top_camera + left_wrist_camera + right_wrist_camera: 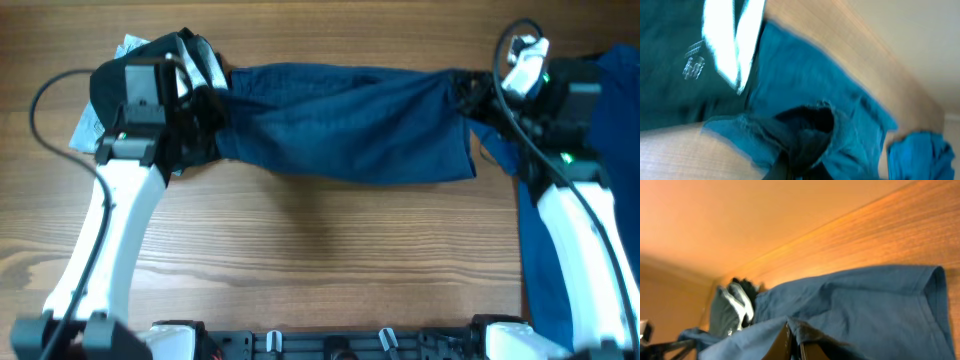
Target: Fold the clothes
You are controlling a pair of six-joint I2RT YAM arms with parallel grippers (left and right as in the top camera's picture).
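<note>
The dark teal-blue shorts hang stretched across the far middle of the table between my two grippers. My left gripper is shut on their left end; in the left wrist view the frayed edge of the shorts bunches over its fingers. My right gripper is shut on their right end; in the right wrist view the fingers pinch a fold of the shorts.
A black garment with pale lining lies at the far left behind my left arm. A brighter royal-blue shirt lies along the right edge under my right arm. Bare wooden table lies in front.
</note>
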